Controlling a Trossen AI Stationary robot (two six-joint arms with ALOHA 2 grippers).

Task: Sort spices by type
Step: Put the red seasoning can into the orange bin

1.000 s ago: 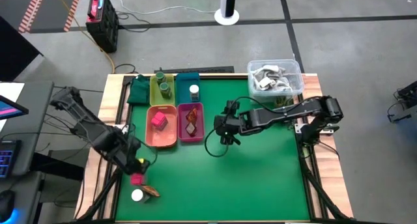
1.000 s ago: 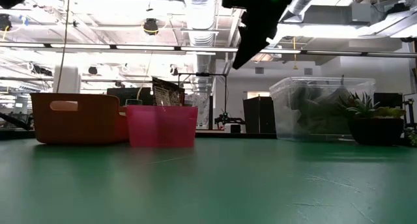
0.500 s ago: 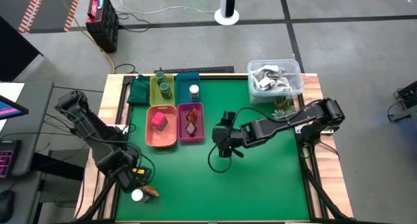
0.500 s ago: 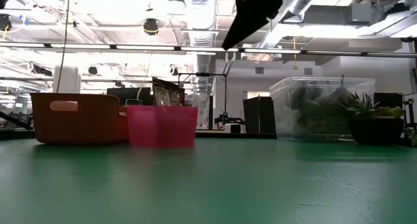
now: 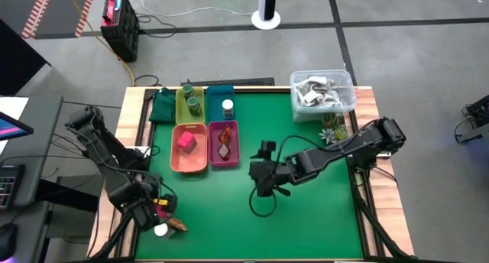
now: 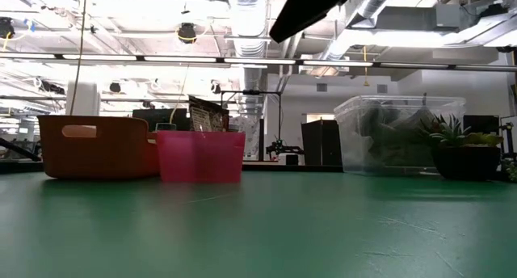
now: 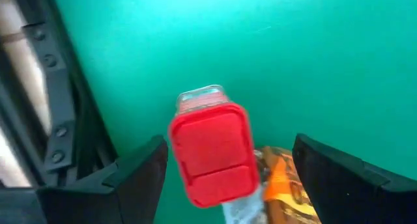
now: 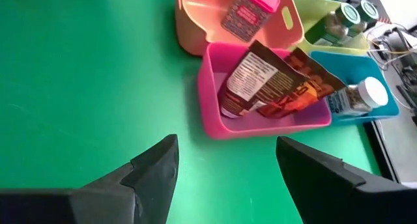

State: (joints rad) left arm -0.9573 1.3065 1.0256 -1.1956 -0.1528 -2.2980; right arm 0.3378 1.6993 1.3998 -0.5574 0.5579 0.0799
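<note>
Green bench (image 5: 306,217) under bright workshop lighting, with four small trays grouped toward the back left: orange tray (image 5: 189,148) holding one pink-red block (image 5: 186,141), magenta tray (image 5: 223,144) holding two reddish-brown packets (image 5: 224,140), yellow-green tray (image 5: 190,102) with dark green jars (image 5: 192,99), teal tray (image 5: 222,101) with one white-capped jar (image 5: 228,107). Left gripper (image 5: 153,208), having dropped toward the front-left corner over the last second, now sits directly over the second pink-red block (image 7: 214,152), jaws spread wide on either side of it and not yet touching. Beside that block, a white-capped jar (image 5: 161,230) and an orange-brown packet (image 5: 176,226) lying loose on the bench. Right gripper (image 5: 266,179), pulled back from the trays toward mid-bench, jaws spread and holding nothing. Likely meaning: one drop-off finished on the right, next pickup lined up on the left, three items left to sort; closing squarely on the block looks like the step in hand.
</note>
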